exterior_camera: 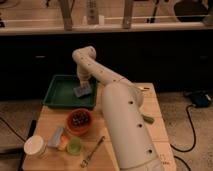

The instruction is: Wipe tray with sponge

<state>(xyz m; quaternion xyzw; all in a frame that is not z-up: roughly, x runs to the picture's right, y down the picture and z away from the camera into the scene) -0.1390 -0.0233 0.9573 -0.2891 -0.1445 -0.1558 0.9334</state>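
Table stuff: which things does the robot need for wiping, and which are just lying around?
For the job:
- tray, dark green
- sponge, held over the tray
- gripper, holding the sponge

Just lying about:
- orange-red bowl
- white cup
- small green cup
- greyish slab with orange piece
- metal utensil

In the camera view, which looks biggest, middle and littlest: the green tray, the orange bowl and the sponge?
1. Tray, clearly the biggest.
2. Orange bowl, middle; it sits nearer the camera, so it may look a bit bigger than it is.
3. Sponge, smallest, held over the tray by the gripper.
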